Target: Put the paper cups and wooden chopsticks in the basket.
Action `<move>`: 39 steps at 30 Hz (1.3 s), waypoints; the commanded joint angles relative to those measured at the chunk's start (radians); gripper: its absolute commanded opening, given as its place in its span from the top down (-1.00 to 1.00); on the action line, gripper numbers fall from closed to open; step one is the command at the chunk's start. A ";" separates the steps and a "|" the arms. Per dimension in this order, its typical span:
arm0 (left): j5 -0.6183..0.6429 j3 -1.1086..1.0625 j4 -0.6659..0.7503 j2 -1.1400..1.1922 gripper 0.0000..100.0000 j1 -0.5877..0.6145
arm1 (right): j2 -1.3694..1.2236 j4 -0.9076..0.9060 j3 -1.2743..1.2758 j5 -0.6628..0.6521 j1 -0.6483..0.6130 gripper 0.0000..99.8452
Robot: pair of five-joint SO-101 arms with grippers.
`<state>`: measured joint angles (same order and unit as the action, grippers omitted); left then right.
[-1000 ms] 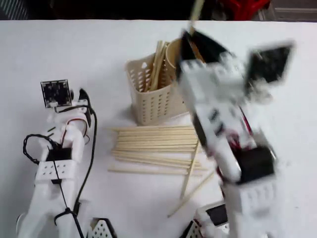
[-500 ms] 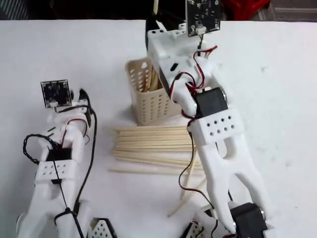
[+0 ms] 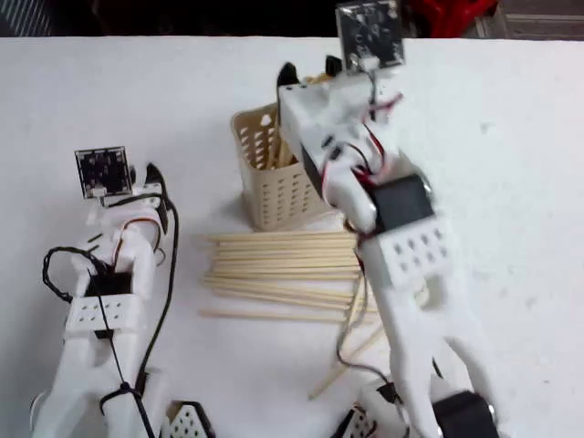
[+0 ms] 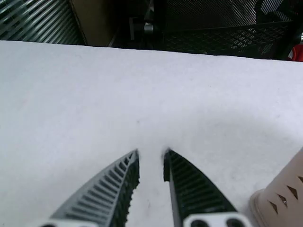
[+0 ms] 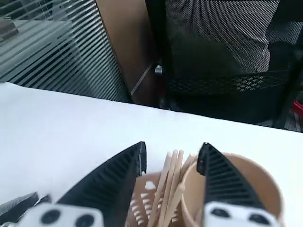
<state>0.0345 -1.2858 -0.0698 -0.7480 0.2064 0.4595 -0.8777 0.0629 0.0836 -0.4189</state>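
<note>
1. Your right gripper (image 5: pixel 172 146) hangs over the basket (image 3: pixel 274 187), jaws spread wide and gripping nothing. They straddle the upright wooden chopsticks (image 5: pixel 171 177) beside the paper cup (image 5: pixel 246 179).
2. Your left gripper (image 4: pixel 150 153) is parted narrowly and empty (tips over bare table (image 4: pixel 94 94)).
3. Loose chopsticks (image 3: pixel 283 269) lie piled just in front of the basket, with the far table edge close behind it.
</note>
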 commanded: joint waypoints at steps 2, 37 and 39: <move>-0.008 0.005 0.028 -0.019 0.80 -0.018 | 0.176 -0.315 -0.028 -0.012 0.005 0.72; -0.008 0.005 0.026 -0.019 0.80 -0.018 | -0.213 -0.087 0.813 -0.038 0.156 0.70; -0.008 0.005 0.026 -0.019 0.80 -0.018 | -0.231 -0.087 0.809 -0.038 0.157 0.76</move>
<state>0.0345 -1.2858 -0.0698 -0.7480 0.2064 0.2371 -0.9759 0.8807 0.0361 -0.2731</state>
